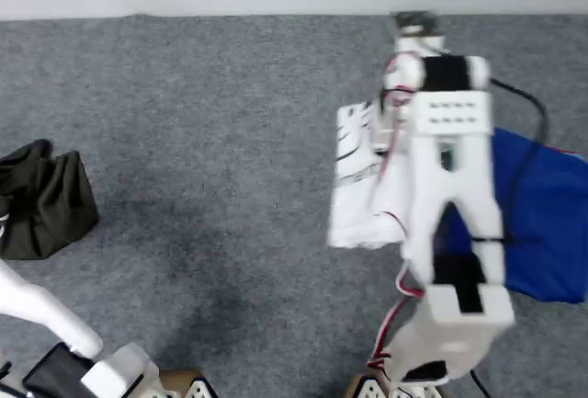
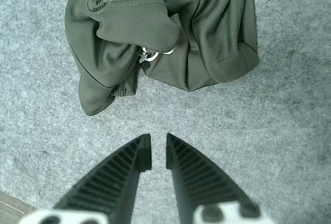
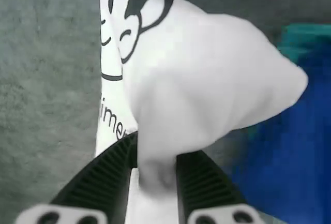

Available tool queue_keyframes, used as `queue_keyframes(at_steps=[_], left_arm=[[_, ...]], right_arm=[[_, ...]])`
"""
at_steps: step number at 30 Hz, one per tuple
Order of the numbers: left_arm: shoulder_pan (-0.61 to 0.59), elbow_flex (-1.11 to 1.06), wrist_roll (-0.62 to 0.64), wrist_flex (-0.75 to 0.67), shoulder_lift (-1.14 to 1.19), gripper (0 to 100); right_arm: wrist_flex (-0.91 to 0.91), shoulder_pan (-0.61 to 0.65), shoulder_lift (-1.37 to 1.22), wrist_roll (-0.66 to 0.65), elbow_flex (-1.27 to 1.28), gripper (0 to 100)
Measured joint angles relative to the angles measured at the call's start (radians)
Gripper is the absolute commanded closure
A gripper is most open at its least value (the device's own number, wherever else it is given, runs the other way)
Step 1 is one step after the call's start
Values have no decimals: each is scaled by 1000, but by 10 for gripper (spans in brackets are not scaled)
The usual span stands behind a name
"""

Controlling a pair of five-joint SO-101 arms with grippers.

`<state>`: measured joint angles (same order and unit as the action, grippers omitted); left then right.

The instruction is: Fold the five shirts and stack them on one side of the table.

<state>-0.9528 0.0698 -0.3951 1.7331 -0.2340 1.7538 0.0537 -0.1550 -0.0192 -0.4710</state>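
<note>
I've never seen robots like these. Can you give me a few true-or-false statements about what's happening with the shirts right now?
1. The right gripper is pinching the white shirt. True.
2. The left gripper holds the dark shirt. False: it holds nothing, and the dark shirt lies crumpled on the table just ahead of it.
3. A blue shirt lies right beside the white shirt. True.
4. The dark shirt is stacked on the blue shirt. False: the dark shirt lies at the opposite side of the table, far from the other two.
</note>
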Motion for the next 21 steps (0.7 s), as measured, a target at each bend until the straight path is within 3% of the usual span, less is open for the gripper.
queue_keyframes(at_steps=[11, 21], left_arm=[[0, 0, 0, 0, 0, 938], [66, 0, 0, 0, 0, 938]], right_arm=[[2, -295, 206, -310, 0, 990], [2, -489, 78, -396, 0, 990]])
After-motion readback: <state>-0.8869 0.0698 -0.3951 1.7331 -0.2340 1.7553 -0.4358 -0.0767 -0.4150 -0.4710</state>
